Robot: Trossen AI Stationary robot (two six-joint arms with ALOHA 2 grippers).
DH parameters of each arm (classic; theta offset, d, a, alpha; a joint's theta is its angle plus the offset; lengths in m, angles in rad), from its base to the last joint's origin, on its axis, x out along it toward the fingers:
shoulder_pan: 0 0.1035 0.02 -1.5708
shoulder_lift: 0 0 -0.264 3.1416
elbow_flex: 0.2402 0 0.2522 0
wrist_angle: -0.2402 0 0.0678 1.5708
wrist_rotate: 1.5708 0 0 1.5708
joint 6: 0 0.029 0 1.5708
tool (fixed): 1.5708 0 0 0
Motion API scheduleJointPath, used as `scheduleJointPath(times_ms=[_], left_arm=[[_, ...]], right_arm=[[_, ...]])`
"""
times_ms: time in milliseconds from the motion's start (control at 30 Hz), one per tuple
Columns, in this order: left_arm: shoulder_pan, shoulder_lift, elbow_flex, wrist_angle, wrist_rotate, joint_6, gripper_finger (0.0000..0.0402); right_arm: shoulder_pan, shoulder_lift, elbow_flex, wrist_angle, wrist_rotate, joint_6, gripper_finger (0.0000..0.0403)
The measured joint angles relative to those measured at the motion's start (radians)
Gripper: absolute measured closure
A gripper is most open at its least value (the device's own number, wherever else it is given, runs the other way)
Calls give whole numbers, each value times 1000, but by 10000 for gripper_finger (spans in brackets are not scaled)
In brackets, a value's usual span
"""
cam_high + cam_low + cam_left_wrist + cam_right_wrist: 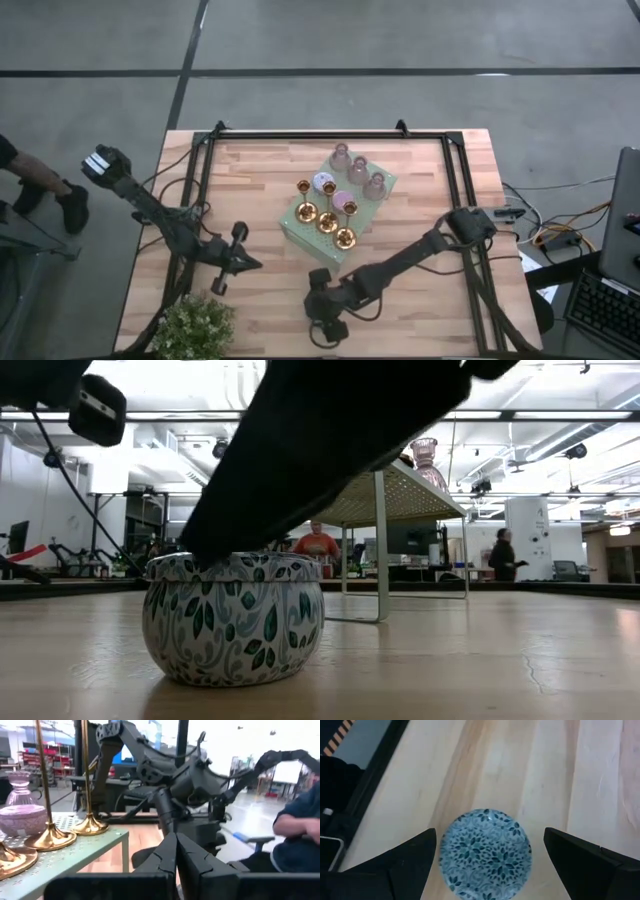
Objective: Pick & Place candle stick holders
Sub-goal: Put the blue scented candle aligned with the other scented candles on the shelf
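Note:
Several slim gold candlesticks (328, 215) stand by their round bases on a pale-green dotted block (300, 232) at mid-table, with small pastel holders (323, 182) and pink glass holders (358, 168) beside them. Three of the gold ones show in the left wrist view (50, 837). My right gripper (325, 325) is open near the table's front edge, pointing down, one finger on either side of a round white tin with a teal leaf pattern (485, 852); a gap shows at each side. The tin stands on the table (232, 618). My left gripper (176, 845) is shut and empty at front left (240, 262).
A leafy green plant (195, 328) stands at the front left corner. A black frame (200, 170) runs along the table's sides and back. A person sits beyond the table's left edge (30, 185), and an arm shows in the left wrist view (300, 835).

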Motion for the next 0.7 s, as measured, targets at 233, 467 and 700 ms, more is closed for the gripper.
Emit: scheduleJointPath(times_ms=[233, 467, 700], left_arm=[[0, 0, -123, 192, -9, -28, 392], [1, 2, -120, 177, -33, -33, 392], [1, 3, -120, 165, -34, -36, 392]], right_arm=[[0, 21, 0, -7, 1, 8, 39], [0, 26, 0, -4, 1, 8, 48], [3, 26, 0, -3, -1, -9, 115]])
